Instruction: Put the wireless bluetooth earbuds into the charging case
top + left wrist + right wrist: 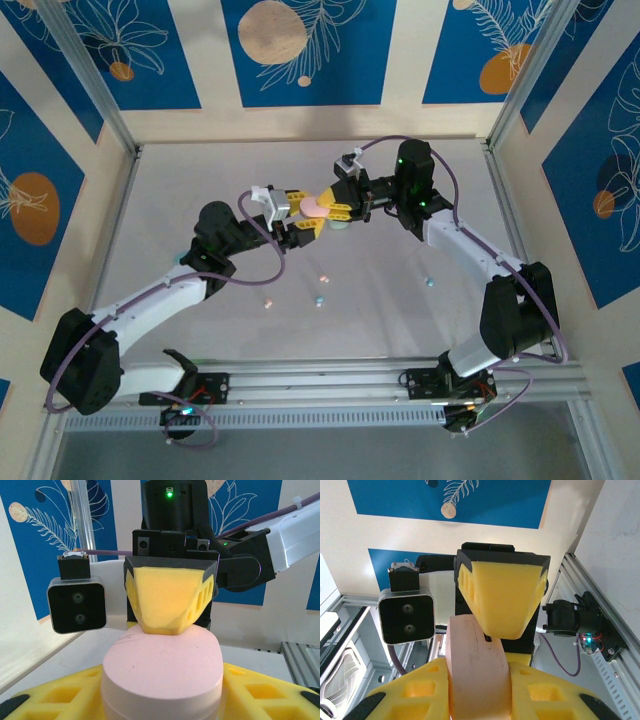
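Observation:
A pink charging case (317, 206) is held above the middle of the table between both grippers. My left gripper (303, 218) is part open around it; in the left wrist view its yellow fingers (55, 700) flank the case (162, 665), whose lid looks closed. My right gripper (336, 210) is shut on the far end, one finger (167, 600) resting on the lid. In the right wrist view the case (475, 655) stands edge-on between the pads of the right gripper (477, 690). Tiny earbuds lie on the table: pink (268, 302), light blue (320, 299), another (430, 281).
One more tiny piece (324, 277) lies just below the grippers. A pale rounded thing (342, 226) is partly hidden under the right gripper. Metal frame posts (120, 130) and a rail (330, 380) border the white table (200, 180).

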